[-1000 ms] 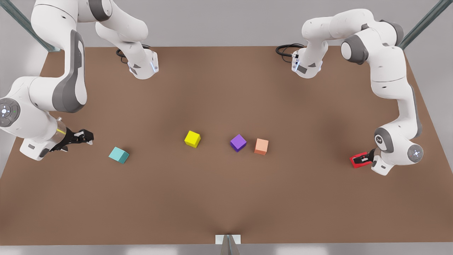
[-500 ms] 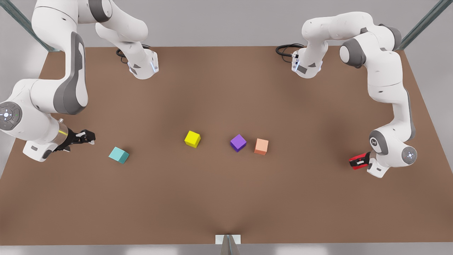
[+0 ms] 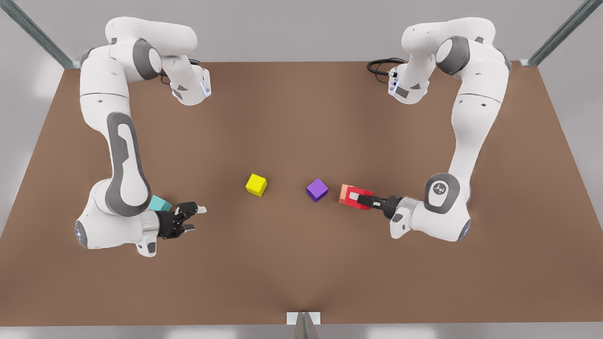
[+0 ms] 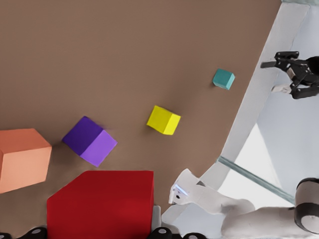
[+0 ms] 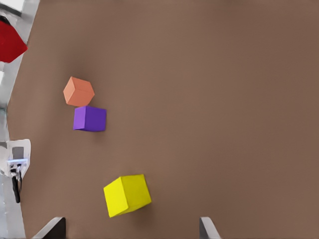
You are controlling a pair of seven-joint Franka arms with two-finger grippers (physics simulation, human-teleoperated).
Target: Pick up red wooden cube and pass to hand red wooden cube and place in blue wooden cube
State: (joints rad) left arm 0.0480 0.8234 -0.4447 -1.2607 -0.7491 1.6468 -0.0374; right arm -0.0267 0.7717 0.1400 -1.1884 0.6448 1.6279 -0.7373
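**A:** A plain brown counter (image 3: 301,282) against a grey backdrop, with one white arm on each side. Where's the red wooden cube (image 3: 362,190)?

**B:** In the left claw (image 3: 356,197), on the front view's right. The slim black fingers are clenched on it, one across its upper face. It sits just right of the purple cube (image 3: 317,189) and overlaps the salmon-orange cube (image 3: 342,190), hiding most of that one.

**A:** Is it resting on the counter?

**B:** From the front I cannot tell. In the left wrist view the red cube is big and close, with the salmon-orange and purple cubes lying beyond it on the brown surface.

**A:** And the right claw (image 3: 195,218)?

**B:** It's on the front view's left, about midway from front to back. It has the black linkage frame with white fingertips (image 3: 200,208), which are released and spread apart, gripping nothing. It points toward the middle of the counter.

**A:** The blue wooden cube (image 3: 161,204)?

**B:** It lies on the counter just behind that claw's wrist, partly hidden by the right arm's forearm and well apart from the red cube.

**A:** Anything else between the two claws?

**B:** A yellow cube (image 3: 256,184) near the centre, left of the purple one, with a clear gap between them.
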